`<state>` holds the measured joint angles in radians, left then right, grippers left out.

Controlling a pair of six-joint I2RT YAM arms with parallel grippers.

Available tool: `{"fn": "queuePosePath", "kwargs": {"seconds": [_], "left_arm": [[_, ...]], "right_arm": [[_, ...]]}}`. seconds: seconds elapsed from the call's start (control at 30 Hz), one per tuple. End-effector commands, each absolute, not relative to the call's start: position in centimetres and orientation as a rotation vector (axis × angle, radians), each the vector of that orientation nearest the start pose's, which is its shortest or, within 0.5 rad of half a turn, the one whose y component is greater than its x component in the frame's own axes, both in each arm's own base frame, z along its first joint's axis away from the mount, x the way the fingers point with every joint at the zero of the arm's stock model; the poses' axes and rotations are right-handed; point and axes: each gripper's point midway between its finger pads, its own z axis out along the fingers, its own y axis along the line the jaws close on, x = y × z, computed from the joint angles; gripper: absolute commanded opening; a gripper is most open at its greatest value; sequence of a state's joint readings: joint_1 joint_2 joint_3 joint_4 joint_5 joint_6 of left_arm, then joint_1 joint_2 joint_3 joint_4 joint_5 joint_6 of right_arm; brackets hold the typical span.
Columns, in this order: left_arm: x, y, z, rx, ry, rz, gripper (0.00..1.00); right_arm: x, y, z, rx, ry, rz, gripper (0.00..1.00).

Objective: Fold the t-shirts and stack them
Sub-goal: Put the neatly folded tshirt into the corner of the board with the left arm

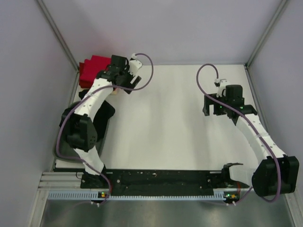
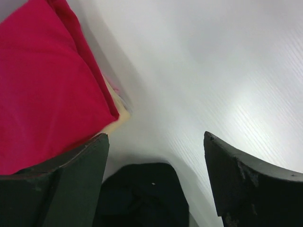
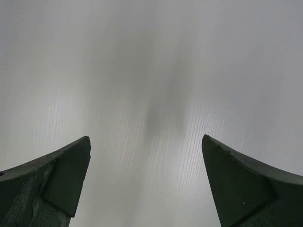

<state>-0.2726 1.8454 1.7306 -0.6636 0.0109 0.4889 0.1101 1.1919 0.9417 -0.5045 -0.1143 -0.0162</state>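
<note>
White ribbed tabletop [image 1: 165, 137] runs from the arms' base rail [image 1: 156, 179] back to pale grey walls [image 1: 165, 28]. A dark tray-like shape [image 1: 108, 116] at its left edge is mostly hidden behind the left arm, but a black t-shirt lying there can be made out. Farther in, the right gripper [image 3: 147, 146] hangs over bare surface with fingers spread apart. At the far left corner the left gripper [image 2: 156, 139], likewise spread wide, sits just beside the piled red t-shirts [image 2: 42, 85], with a cream shirt [image 2: 119, 118] peeking out beneath them.
</note>
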Motion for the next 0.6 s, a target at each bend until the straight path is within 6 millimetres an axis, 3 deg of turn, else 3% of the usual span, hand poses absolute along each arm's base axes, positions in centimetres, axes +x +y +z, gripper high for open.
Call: {"fn": "queuePosePath", "kwargs": {"seconds": [0.0, 0.17, 0.27, 0.4, 0.5, 0.57], "left_arm": [[43.4, -11.1, 18.2, 0.807, 2.245, 0.029, 0.88], [39.6, -9.8, 15.6, 0.711, 2.115, 0.040, 0.91], [38.6, -8.1, 15.8, 0.601, 1.991, 0.097, 0.94], [36.7, -6.3, 13.4, 0.478, 1.982, 0.049, 0.96], [35.0, -5.9, 11.3, 0.425, 1.949, -0.088, 0.96], [34.2, -5.6, 10.9, 0.384, 1.881, -0.175, 0.98]], "right_arm": [[32.4, 6.1, 16.9, -0.158, 2.227, 0.240, 0.99], [32.3, 5.9, 15.7, -0.088, 2.196, 0.289, 0.99], [32.1, 5.7, 14.6, -0.031, 2.178, 0.337, 0.99], [31.9, 5.4, 13.5, 0.002, 2.147, 0.339, 0.99], [31.6, 5.1, 12.5, 0.019, 2.128, 0.323, 0.99], [31.6, 4.9, 12.1, 0.026, 2.105, 0.313, 0.99]]}}
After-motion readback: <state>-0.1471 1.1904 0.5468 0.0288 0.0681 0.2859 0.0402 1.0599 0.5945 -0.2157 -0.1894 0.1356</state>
